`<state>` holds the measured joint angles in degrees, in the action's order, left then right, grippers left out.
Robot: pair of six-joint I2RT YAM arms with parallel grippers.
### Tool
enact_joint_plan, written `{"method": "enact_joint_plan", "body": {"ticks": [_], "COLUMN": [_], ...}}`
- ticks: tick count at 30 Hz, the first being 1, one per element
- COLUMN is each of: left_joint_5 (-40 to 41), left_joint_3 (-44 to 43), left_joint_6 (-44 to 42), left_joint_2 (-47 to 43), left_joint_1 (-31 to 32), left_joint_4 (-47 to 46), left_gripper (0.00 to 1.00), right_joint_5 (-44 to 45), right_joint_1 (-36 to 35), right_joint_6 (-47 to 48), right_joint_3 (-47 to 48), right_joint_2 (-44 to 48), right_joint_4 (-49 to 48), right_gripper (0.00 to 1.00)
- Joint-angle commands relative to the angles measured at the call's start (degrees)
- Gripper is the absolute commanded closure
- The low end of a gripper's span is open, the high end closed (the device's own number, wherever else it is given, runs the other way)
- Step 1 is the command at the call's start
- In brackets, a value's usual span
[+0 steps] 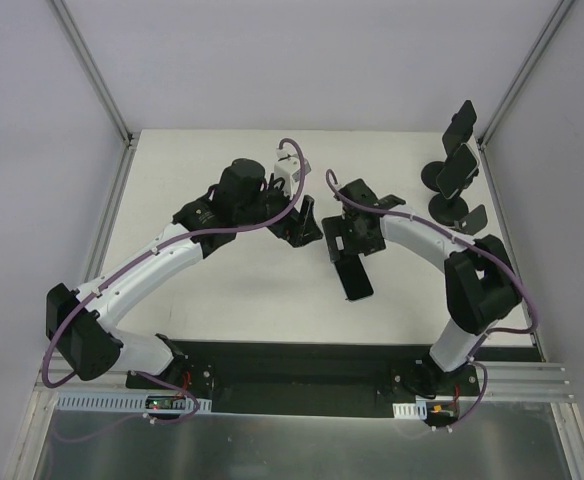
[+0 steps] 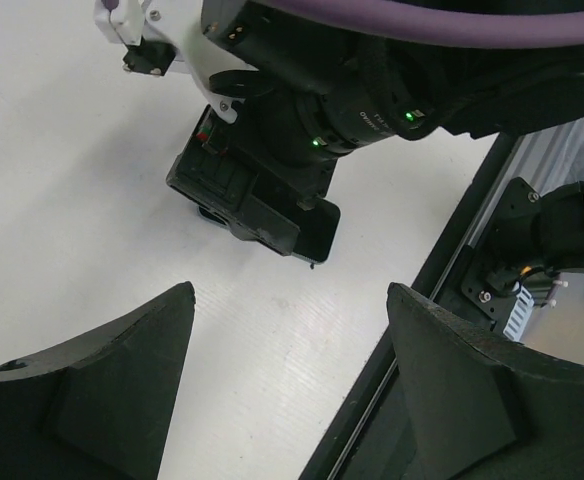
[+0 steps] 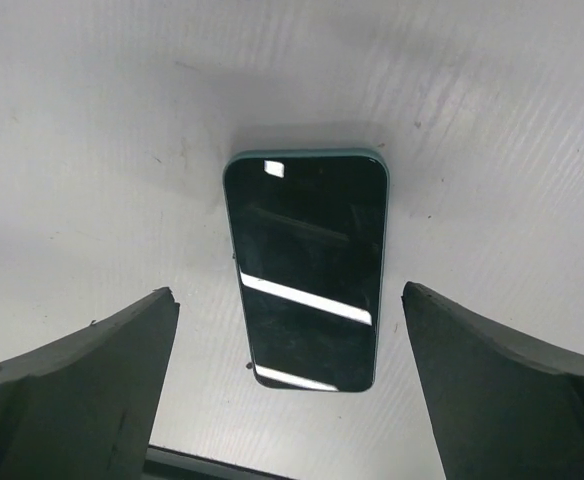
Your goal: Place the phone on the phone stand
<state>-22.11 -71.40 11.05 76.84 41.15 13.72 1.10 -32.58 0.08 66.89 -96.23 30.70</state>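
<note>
Between parted jaws of right gripper (image 3: 287, 292), phone (image 3: 307, 270) flat on table (image 3: 72, 150)

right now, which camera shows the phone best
The right wrist view: the whole phone lies screen up, flat on the table, filling the frame's middle. The top external view shows it small and dark, partly under the right gripper. The left wrist view catches only one corner beneath that gripper.

White-shelled left arm (image 1: 147, 268) and right arm (image 1: 419, 232), black joints, purple cables (image 1: 291, 142); left hand (image 2: 290, 290) and right hand (image 3: 287, 290) black, wedge-fingered.
</note>
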Motion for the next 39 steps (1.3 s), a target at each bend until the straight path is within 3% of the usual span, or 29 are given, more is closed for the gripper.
{"method": "enact_joint_plan", "body": {"ticks": [1,12,31,39], "left_joint_5": [-1.88,-2.33,-2.94,-3.29], "left_joint_3": [-0.15,-0.06,-0.06,-0.06], "left_joint_6": [0.73,0.55,0.82,0.82], "left_joint_2": [-1.69,-3.36,-3.71,-3.19], "left_joint_1": [-0.45,-0.45,-0.45,-0.45], "left_joint_4": [-2.38,-2.64,-2.82,-2.90], "left_gripper": [0.24,0.24,0.23,0.23], "right_joint_5": [0.04,1.97,4.70,7.59], "right_joint_1": [-0.29,-2.84,-2.58,-2.05], "right_joint_6": [0.98,1.42,-2.01,-2.45], "right_joint_3": [6.39,14.05,15.37,13.97], "right_joint_2": [-3.69,-13.02,-19.44,-19.79], "right_joint_4": [12.89,17.99,17.91,16.33], "right_gripper": [0.03,0.03,0.01,0.17]}}
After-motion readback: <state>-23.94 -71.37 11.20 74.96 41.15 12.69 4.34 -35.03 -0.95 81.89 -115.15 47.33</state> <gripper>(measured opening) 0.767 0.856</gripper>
